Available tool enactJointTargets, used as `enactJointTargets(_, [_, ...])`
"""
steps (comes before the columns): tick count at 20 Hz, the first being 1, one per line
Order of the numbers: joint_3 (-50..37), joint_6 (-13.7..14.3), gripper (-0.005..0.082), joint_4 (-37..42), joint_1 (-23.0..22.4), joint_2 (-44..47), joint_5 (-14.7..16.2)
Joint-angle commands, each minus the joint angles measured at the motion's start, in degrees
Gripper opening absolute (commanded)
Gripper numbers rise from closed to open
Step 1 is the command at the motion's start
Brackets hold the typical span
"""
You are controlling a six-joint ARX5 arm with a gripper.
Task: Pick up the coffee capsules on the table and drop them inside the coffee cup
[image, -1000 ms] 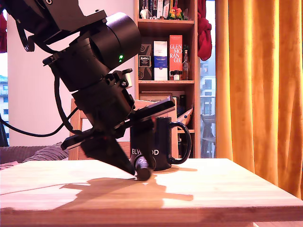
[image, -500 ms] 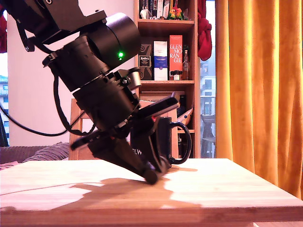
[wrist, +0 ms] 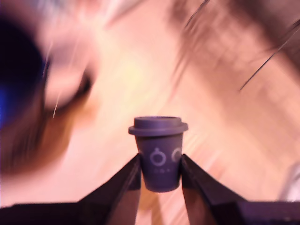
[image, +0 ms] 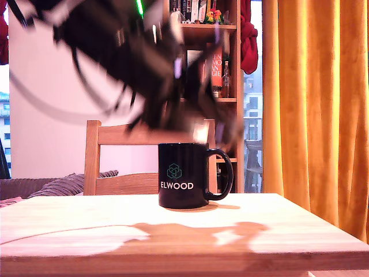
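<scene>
Sunlit room here: orange curtains (image: 314,104) down the exterior view's right, a tall bookshelf (image: 202,63) behind, a wooden chair (image: 115,156) tucked in at the back. Across the bottom runs the pale plank worktop (image: 288,225), with a dark, ragged shadow (image: 190,234) thrown over its front. Up top, the arm (image: 115,52) is a black streak, heavily blurred, filling the upper part on the exterior view's left and reaching toward the middle, above the coffee cup (image: 184,176). That cup, glossy black, stands upright on the worktop at centre, handle toward the exterior view's right, white ELWOOD lettering and a teal hexagon facing the camera. Over to the wrist view: the claw (wrist: 160,174) is pinched in narrow, its two dark fingers (wrist: 126,180) pressing either side of a coffee capsule (wrist: 158,152). The capsule sits upright between them, wide flat rim on top, tapered body clamped lower down, pale ring marks on its side; it reads greyish purple in this light. Everything behind it is smeared, so I can't tell what lies beneath.
</scene>
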Motion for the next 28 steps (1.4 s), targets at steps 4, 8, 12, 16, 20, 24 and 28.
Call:
enactJointTargets(4, [0.22,3.10,0.0147,5.99,2.25,-0.76,-4.00])
enactJointTargets(8, [0.22,6.75,0.0147,8.66,5.86,-0.63,-11.06])
enactJointTargets(12, [0.22,10.32,0.0147,9.79,8.81,-0.09,-14.95])
enactJointTargets(16, [0.22,10.60,0.0147,12.33,9.62,2.40,-14.91])
enactJointTargets(20, [0.22,12.13,0.0147,12.70,9.60,4.02,-14.67])
enactJointTargets(24, [0.22,12.02,0.0147,12.22,9.57,5.05,-13.79])
enactJointTargets(28, [0.22,11.96,0.0147,11.26,9.42,5.05,-12.70])
